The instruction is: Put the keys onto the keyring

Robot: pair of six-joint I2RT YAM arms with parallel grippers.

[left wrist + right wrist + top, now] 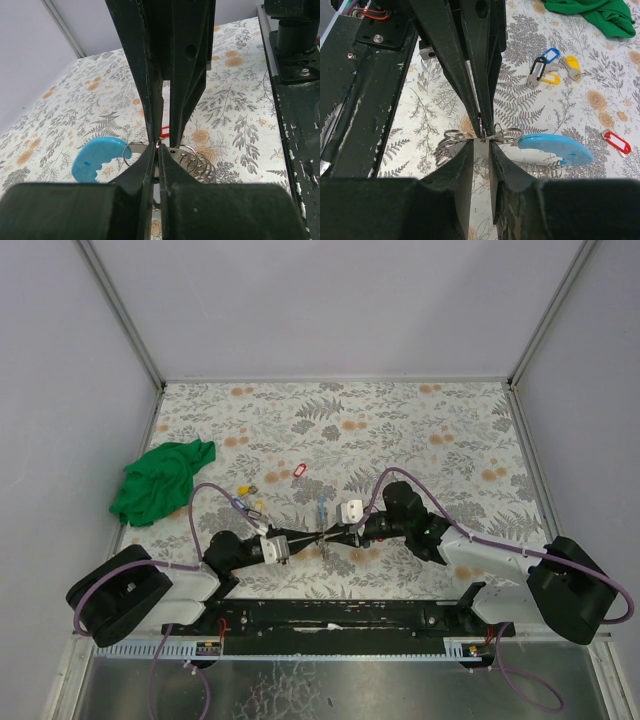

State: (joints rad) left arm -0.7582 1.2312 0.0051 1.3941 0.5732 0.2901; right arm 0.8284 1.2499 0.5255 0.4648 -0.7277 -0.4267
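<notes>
The keyring hangs between my two grippers over the table's middle: small metal rings (pixel 455 137) and a bright light-blue arc (pixel 555 150), which also shows in the left wrist view (pixel 97 157). My left gripper (pixel 158 149) is shut on a thin metal ring. My right gripper (pixel 481 142) meets it tip to tip and is partly open around a flat metal part of the keyring. In the top view both meet (pixel 325 534). A cluster of keys with black, blue and yellow tags (pixel 549 68) lies on the table (pixel 246 500). One red-tagged key (pixel 616 142) lies apart (pixel 297 471).
A green cloth (pixel 160 480) lies crumpled at the table's left side, beyond the keys. Purple cables (pixel 205 495) arch over both arms. The black base rail (pixel 330 615) runs along the near edge. White walls enclose the flowered table.
</notes>
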